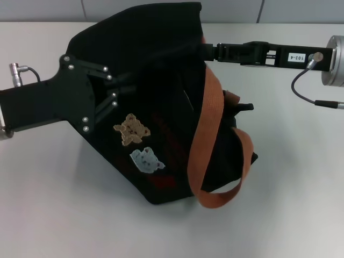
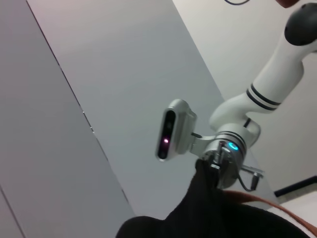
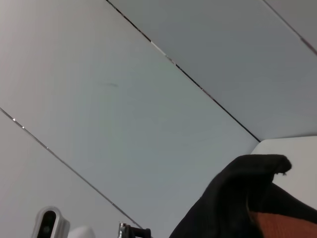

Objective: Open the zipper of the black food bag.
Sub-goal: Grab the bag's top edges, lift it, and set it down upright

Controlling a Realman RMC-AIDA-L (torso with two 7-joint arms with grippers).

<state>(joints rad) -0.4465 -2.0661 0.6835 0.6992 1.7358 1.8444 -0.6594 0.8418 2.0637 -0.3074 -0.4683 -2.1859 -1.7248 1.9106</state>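
The black food bag (image 1: 161, 80) lies tilted in the middle of the table, showing its tan bear patch (image 1: 131, 129) and pale blue-white patch (image 1: 145, 159). A rust-brown strap loops over its right side. My left gripper (image 1: 124, 88) comes in from the left and is shut on the bag's side fabric. My right gripper (image 1: 207, 51) reaches in from the right and is part open at the bag's upper right edge. In the left wrist view the fabric (image 2: 208, 218) rises to the right gripper (image 2: 210, 166). A thin silver sliver (image 1: 186, 98) shows on the bag's face. The zipper line is lost in the black cloth.
The white table (image 1: 290, 204) spreads around the bag on all sides. A grey cable (image 1: 306, 91) hangs from the right wrist. The grey panelled wall (image 3: 148, 99) fills both wrist views, and bag fabric (image 3: 233, 198) with a strap (image 3: 282, 225) shows in the right wrist view.
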